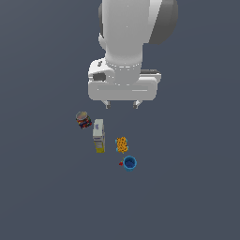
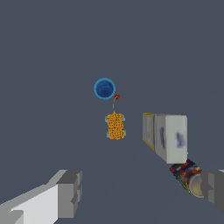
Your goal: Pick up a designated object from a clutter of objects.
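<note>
We are hovering with fingers [image 2: 69, 194] spread empty above the orange speckled lump [image 2: 115, 126], possibly risking bumping the close blue cup [image 2: 104, 89].

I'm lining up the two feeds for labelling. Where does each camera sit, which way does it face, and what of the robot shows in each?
Exterior view: off the arm, high up, looking steeply down on the floor; the arm's white body and the hand fill the upper middle, above the can, box, lump and cup.
Wrist view: on the wrist, looking past the hand; only its two fingers show, spread apart with nothing between.
Shared: lump, cup, box, can, hand.
</note>
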